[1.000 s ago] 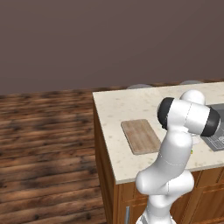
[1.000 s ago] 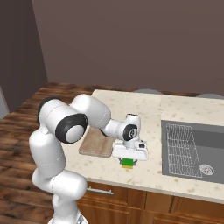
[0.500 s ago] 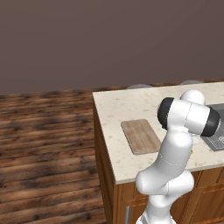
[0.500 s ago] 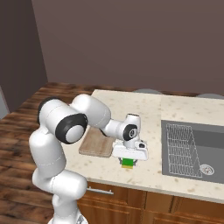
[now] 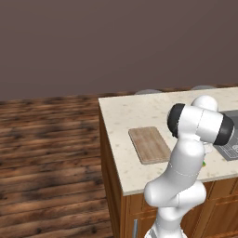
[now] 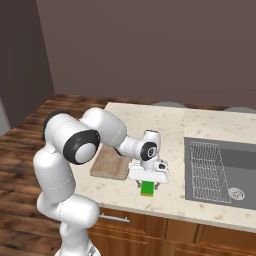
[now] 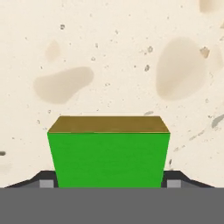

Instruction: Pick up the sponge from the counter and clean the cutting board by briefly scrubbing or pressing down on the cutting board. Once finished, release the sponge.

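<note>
Left base view: my arm blocks most of the near side; cutting board (image 5: 149, 144) lies flat on the table (image 5: 125, 116), left of my elbow, with bare table all around it. A sliver of green from the sponge (image 5: 204, 163) peeks out at the right edge of my forearm, near the front edge of the table. Right base view: my end effector (image 6: 147, 183) points straight down over the sponge (image 6: 147, 188), which sits just right of the cutting board (image 6: 111, 163) and close to the front edge of the table (image 6: 160, 120). The sponge looks apart from the board, on the table or just above it; I can't tell if it touches. Sink (image 6: 216, 170) with a wire rack is well to the right. Hand view: sponge (image 7: 108, 151) sits between my 2 fingertips (image 7: 47, 181), green face toward the camera, yellow layer on the far side, speckled table (image 7: 113, 57) behind it. Fingers flank both sides of the sponge; I cannot tell whether they clamp it or have let go.
</note>
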